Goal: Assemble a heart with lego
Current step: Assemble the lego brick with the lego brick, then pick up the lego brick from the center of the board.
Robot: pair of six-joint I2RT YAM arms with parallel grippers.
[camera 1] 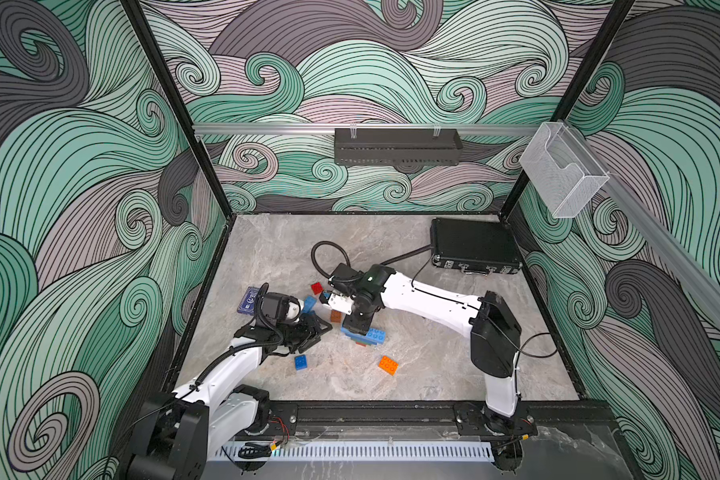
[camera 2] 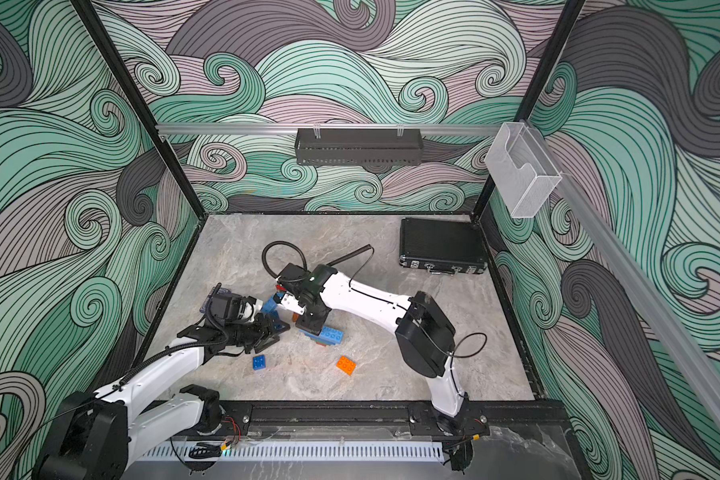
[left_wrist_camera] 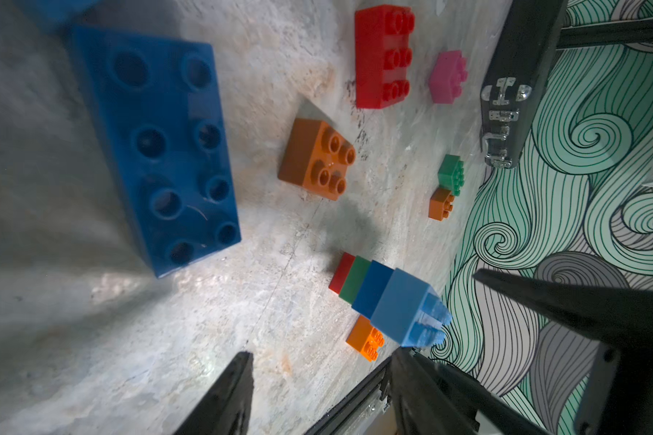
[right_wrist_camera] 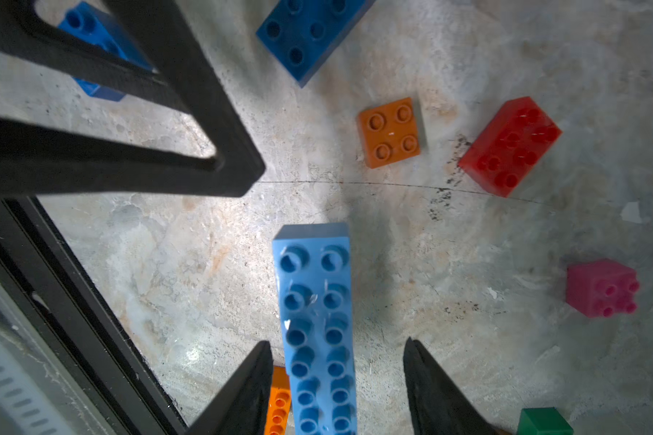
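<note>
Grey marbled tabletop (camera 1: pixel 433 365) w/ swirl-print walls (camera 1: pixel 80 208) (black case (camera 1: pixel 474 245) at back); left gripper (camera 1: pixel 323 330) ajar, empty; right gripper (right_wrist_camera: pixel 336 341) ajar astride light-blue brick (right_wrist_camera: pixel 317 301), not gripping

stacked bricks (camera 1: pixel 366 336) sit central on the worktop (camera 1: pixel 433 374); a loose brick (camera 1: pixel 388 365) before them, case (camera 1: pixel 474 245) behind right, card box (camera 1: pixel 248 300) left.

A light-blue-topped stack (camera 1: pixel 374 335) stands mid-table, orange brick (camera 1: pixel 388 365) and blue brick (camera 1: pixel 300 362) loose nearby

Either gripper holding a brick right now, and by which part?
Neither. The right gripper straddles the light blue brick, jaws clear of its sides; the left gripper is open, empty.
</note>
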